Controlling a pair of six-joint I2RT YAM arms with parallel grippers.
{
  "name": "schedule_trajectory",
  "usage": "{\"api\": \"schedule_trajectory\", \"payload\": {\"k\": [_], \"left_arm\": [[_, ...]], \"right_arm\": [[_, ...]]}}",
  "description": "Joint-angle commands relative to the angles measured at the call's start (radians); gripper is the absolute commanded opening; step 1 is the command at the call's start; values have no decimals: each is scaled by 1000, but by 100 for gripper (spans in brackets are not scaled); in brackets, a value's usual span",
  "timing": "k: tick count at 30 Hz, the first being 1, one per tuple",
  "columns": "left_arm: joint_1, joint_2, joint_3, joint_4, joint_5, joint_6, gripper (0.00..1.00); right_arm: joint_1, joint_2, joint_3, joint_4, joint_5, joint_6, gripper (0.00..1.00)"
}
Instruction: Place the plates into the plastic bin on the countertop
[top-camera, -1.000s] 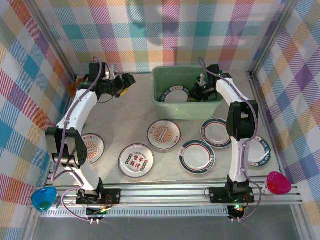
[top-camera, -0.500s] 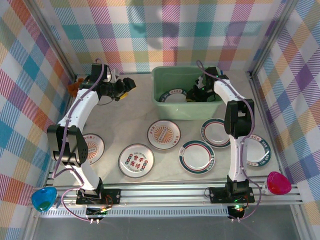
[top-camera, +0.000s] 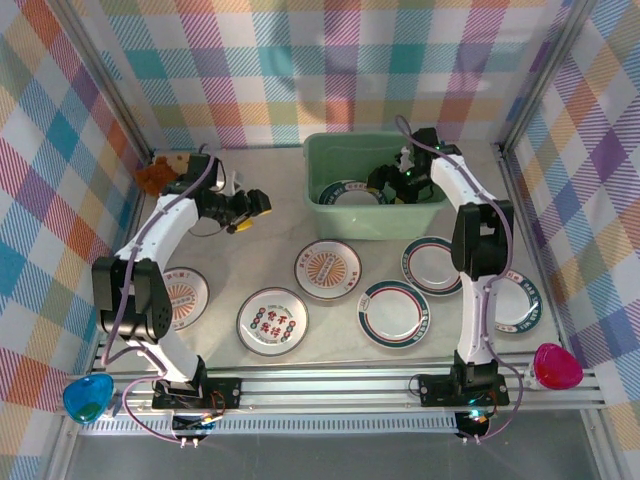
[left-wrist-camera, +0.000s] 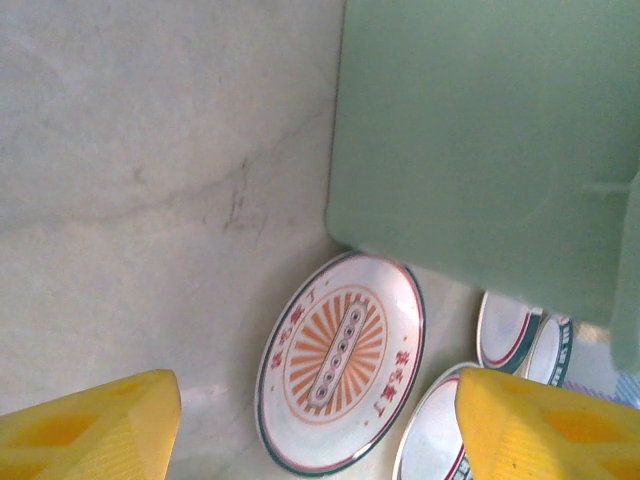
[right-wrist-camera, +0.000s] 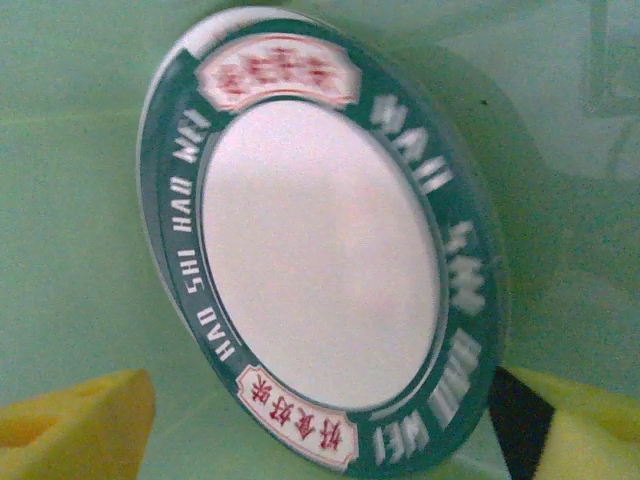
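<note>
Inside the plastic bin (top-camera: 360, 222), at the countertop's (top-camera: 260, 250) far edge, the right gripper (top-camera: 385, 182) is hovering with jaws wide and empty. A green-banded plate (right-wrist-camera: 320, 240) is resting just beyond its fingertips, apparently delivered. Left of the bin, the left gripper (top-camera: 250, 208) is hanging open, holding nothing, while six plates (top-camera: 327, 268) are waiting along the near edge, likely its next pick.

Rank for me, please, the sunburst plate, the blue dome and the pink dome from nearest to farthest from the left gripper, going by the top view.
From the left gripper:
1. Sunburst plate, just to its right, toward the near edge.
2. Blue dome, at the near left corner.
3. Pink dome, at the near right corner, clearly farthest.
</note>
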Motion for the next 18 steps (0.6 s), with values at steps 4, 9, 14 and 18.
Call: {"api": "schedule_trajectory", "payload": {"k": [4,9,14,18], "left_arm": [[-26,-15,-99,-52,53,73,72],[-92,6,-133,-37,34,88,72],[-155,48,-155,-11,18,93,71],[-186,95,-180,33,32,104,69]], "right_arm": [[8,-219,25,-18,42,15,96],[9,-316,-6,-41,43,7,97],[11,-426,-78,-50,62,0,97],[15,-550,-207,-10,69,19,96]]}}
